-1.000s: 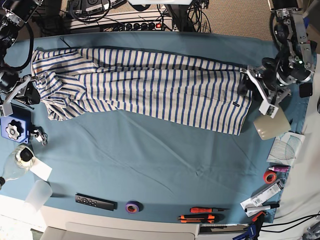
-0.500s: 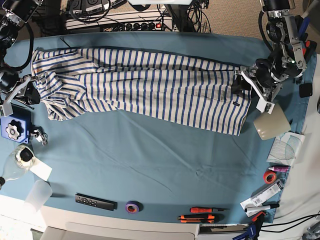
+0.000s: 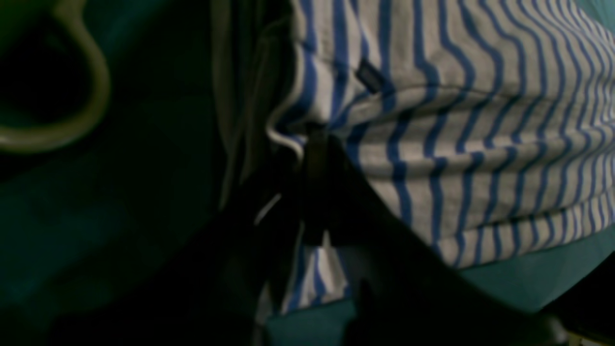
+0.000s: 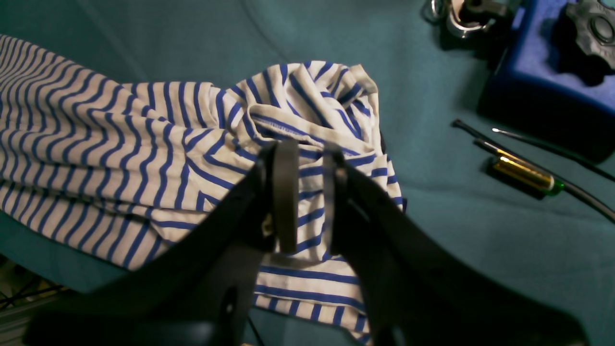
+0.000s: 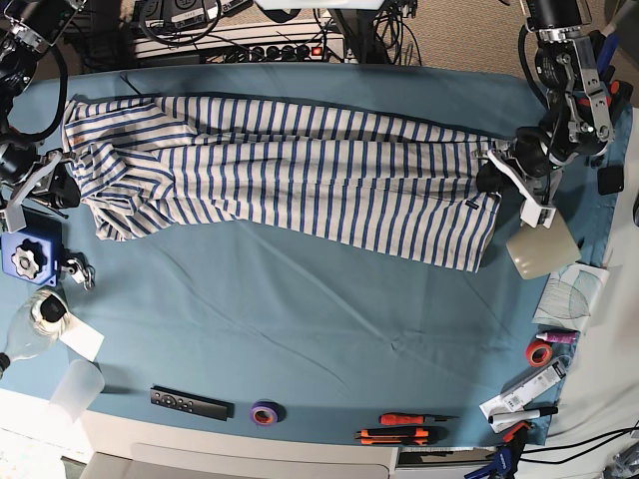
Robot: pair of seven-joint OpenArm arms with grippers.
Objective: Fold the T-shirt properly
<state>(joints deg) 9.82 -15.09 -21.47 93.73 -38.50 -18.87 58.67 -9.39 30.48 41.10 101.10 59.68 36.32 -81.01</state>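
The white T-shirt (image 5: pixel 300 175) with thin blue stripes lies stretched out lengthwise across the far half of the teal tablecloth (image 5: pixel 300 319). My left gripper (image 5: pixel 491 172), on the right of the base view, is shut on the shirt's hem corner. In the left wrist view (image 3: pixel 312 144) it pinches the striped cloth (image 3: pixel 480 120) next to a small dark label (image 3: pixel 370 77). My right gripper (image 5: pixel 62 185), at the left end, hovers part shut and empty above the bunched sleeve and shoulder cloth. In the right wrist view (image 4: pixel 310 158) its narrow jaws hang empty above the crumpled stripes (image 4: pixel 120 144).
A blue block with a black knob (image 5: pixel 25 257) sits just by my right gripper. A beige cup (image 5: pixel 539 249) lies below my left gripper. A remote (image 5: pixel 190 402), purple tape (image 5: pixel 265 412), screwdrivers (image 5: pixel 404 427) and a plastic cup (image 5: pixel 75 384) line the front edge.
The arm with the left wrist camera came down and turned a little. Its gripper closed on the hem. The other arm has not moved.
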